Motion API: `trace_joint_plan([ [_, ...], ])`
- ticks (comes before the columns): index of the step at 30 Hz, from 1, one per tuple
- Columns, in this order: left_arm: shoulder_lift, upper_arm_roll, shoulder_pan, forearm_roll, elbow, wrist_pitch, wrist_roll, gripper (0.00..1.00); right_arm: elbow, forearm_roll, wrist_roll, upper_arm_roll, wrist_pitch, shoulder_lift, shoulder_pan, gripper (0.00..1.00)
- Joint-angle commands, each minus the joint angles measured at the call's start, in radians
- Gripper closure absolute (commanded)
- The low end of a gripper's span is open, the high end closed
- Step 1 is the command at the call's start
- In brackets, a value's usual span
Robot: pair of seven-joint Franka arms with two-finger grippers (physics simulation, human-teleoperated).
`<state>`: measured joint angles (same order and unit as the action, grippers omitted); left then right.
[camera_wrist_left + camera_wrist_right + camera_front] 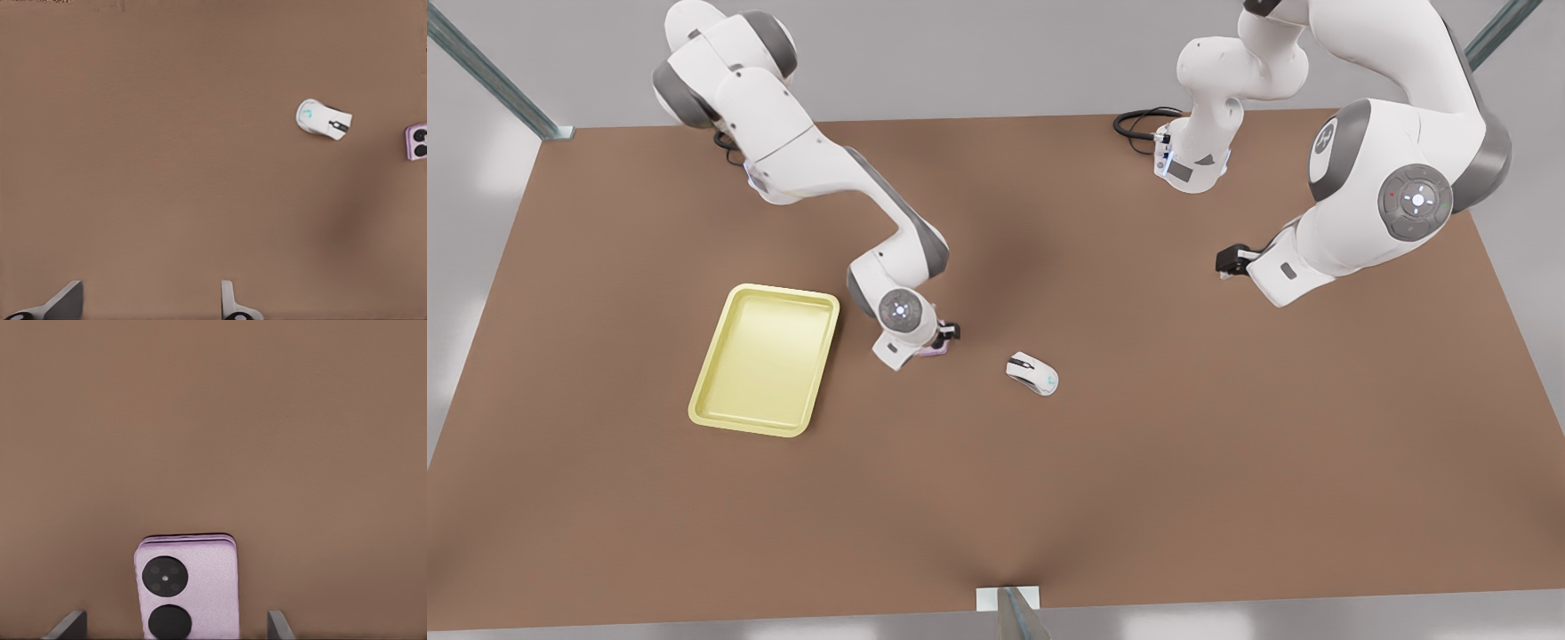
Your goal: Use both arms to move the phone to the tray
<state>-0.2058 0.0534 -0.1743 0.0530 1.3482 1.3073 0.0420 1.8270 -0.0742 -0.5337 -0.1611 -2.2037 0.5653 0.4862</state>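
The right hand (941, 342) sits low over the pink phone (187, 588), fingers (68, 627) spread wide to either side, seemingly not yet touching it. The phone lies flat on the brown counter (1138, 462) between the yellow tray (767, 357) and the white mouse (1032, 373). The left hand (1230, 261) waits well apart, open wide above bare counter.

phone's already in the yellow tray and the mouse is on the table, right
No: the front view shows the phone on the table between the tray and the mouse, beneath the open right end effector. The left end effector waits, open. The mouse part is right.
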Motion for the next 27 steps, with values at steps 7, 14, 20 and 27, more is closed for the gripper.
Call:
trace_joint_plan([
  [7, 0.0, -0.023, 0.001, -0.032, -0.041, 0.038, -0.099, 0.0, 0.006, 0.01, 0.172, 0.0, -0.017, -0.016, -0.008, 0.0],
  [14, -0.006, -0.021, 0.001, -0.03, -0.041, 0.038, -0.097, 0.0, 0.04, 0.005, 0.267, 0.002, -0.071, -0.012, -0.021, 0.0],
  [20, -0.009, -0.018, 0.001, -0.022, -0.041, 0.038, -0.099, 0.0, 0.051, 0.004, 0.274, -0.02, -0.096, -0.002, -0.014, 0.0],
  [27, -0.012, -0.021, 0.001, -0.022, -0.041, 0.044, -0.094, 0.0, 0.104, -0.001, 0.304, -0.034, -0.197, 0.008, -0.02, 0.0],
])
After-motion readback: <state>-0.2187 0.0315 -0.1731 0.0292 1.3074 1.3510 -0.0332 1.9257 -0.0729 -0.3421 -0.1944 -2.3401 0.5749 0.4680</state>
